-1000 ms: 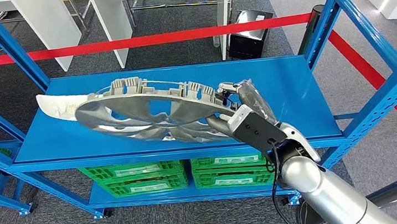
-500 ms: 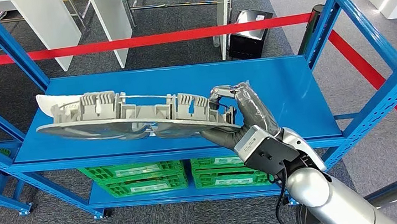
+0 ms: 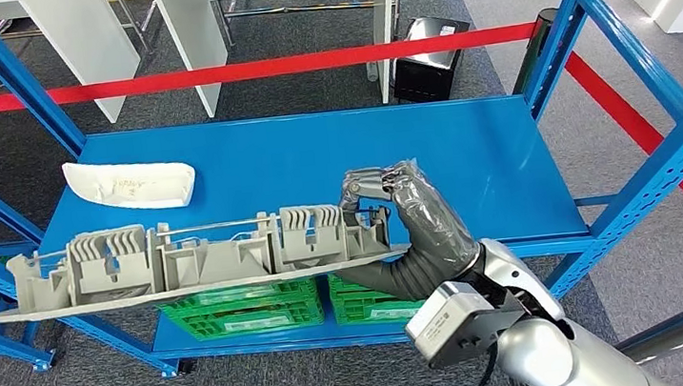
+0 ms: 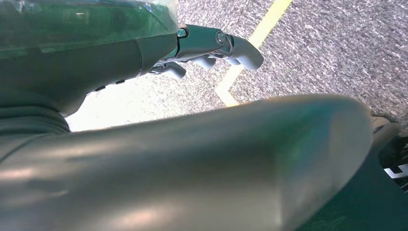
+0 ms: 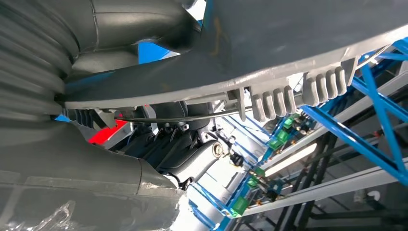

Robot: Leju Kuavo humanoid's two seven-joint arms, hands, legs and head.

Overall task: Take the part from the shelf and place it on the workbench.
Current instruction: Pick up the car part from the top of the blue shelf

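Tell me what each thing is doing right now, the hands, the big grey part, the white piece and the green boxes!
right hand: grips one end of the grey part.
grey part: held in the air, in front of the shelf edge, ribbed side up.
left hand: holds nothing, fingers curled, above the floor.
white piece: lying flat on the blue shelf.
green crates: sitting on the lower shelf.

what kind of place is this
Probably a factory or warehouse test area: blue steel rack with green crates underneath, red barrier tape across a grey carpet floor, and a moulded plastic part in the right hand.
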